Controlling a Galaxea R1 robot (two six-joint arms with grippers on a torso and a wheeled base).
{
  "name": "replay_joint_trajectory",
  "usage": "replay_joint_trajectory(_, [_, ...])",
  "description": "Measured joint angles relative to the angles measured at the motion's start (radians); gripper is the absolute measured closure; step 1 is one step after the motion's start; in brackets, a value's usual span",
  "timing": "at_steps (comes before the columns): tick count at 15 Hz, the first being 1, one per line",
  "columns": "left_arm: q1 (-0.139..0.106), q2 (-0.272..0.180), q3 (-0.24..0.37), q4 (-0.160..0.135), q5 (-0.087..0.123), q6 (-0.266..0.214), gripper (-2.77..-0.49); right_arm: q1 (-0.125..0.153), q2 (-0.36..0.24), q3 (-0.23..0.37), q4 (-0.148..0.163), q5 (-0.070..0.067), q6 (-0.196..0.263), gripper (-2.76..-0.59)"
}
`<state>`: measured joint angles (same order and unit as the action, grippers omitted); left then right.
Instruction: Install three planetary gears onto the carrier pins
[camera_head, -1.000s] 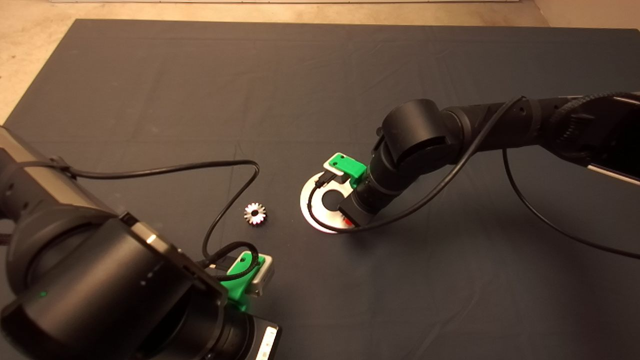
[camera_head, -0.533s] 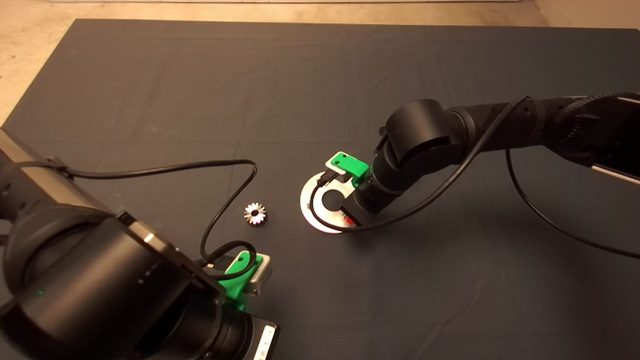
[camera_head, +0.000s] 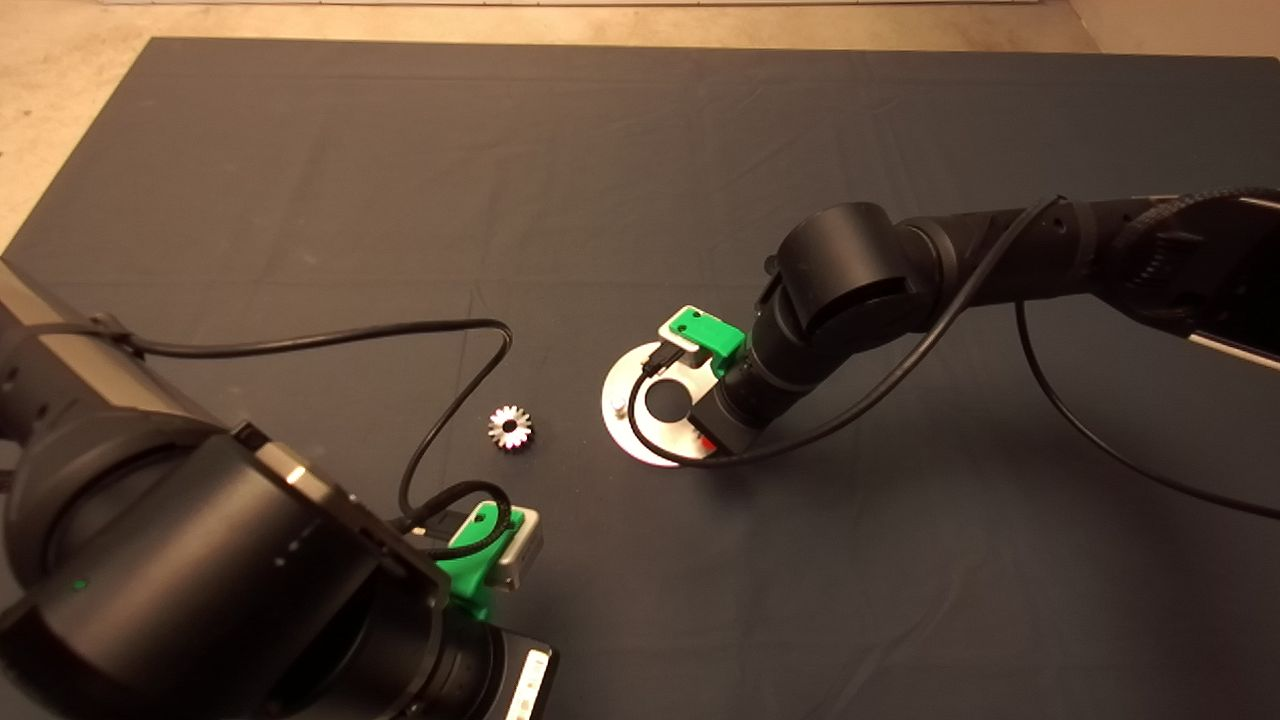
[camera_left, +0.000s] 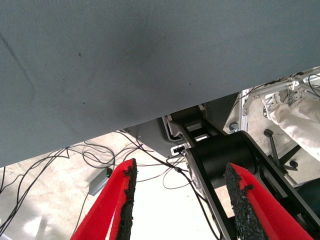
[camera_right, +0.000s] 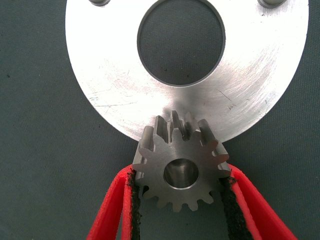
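The right tool (camera_right: 179, 200) is clamping a planetary gear (camera_right: 180, 162) between its pads, holding it over the near rim of the silver disc (camera_head: 630, 425); two carrier pins (camera_right: 272, 3) are showing at the disc's far side. Another gear (camera_head: 510, 427) is lying on the mat (camera_head: 400, 200), left of the disc. The left tool (camera_left: 180, 200) is waiting at the lower left, fingers apart.

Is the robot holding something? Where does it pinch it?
Yes. The right end effector pinches a gear by its toothed rim. The left end effector holds nothing.
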<state>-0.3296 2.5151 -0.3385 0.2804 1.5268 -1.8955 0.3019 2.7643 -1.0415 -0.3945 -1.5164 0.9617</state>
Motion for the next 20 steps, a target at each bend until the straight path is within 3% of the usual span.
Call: replay_joint_trajectory(20, [0.000,0.000,0.000,0.000,0.000,0.000,-1.18,0.000,0.000,0.004,-0.001,-0.002,0.000,-0.94])
